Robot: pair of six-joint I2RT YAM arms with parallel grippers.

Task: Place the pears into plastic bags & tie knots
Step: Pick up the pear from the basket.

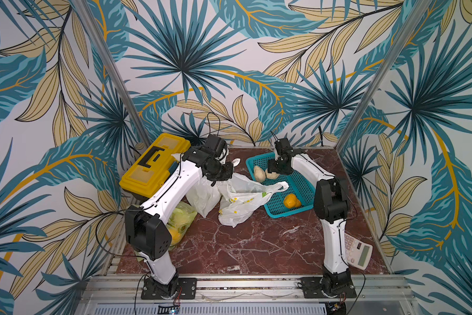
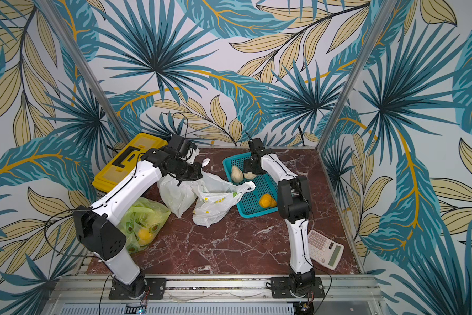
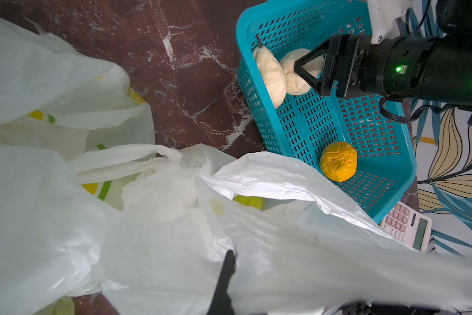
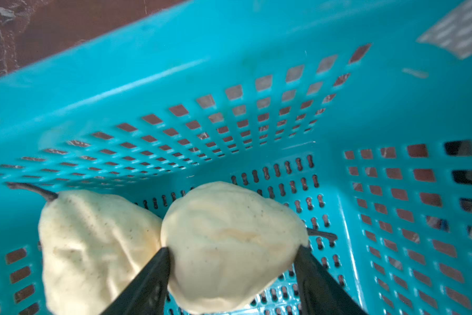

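Observation:
In the teal basket (image 1: 304, 185), my right gripper (image 4: 233, 249) is part open around a cream pear (image 4: 229, 234), one finger at each side. A second cream pear (image 1: 259, 173) with a stem lies touching it. An orange pear (image 1: 292, 201) rests at the basket's near end. My left gripper (image 1: 224, 174) is shut on the rim of the lemon-print bag and holds it up. In the left wrist view only one of its fingers (image 3: 228, 270) shows, draped in film. The plain white bag lies to the left of that bag. The lime-green bag (image 2: 144, 221), holding fruit, sits under the left arm.
A yellow toolbox (image 1: 153, 166) stands at the back left against the wall. A white calculator (image 1: 358, 251) lies by the right arm's base. Patterned walls close in the marble table (image 1: 243, 245) on three sides.

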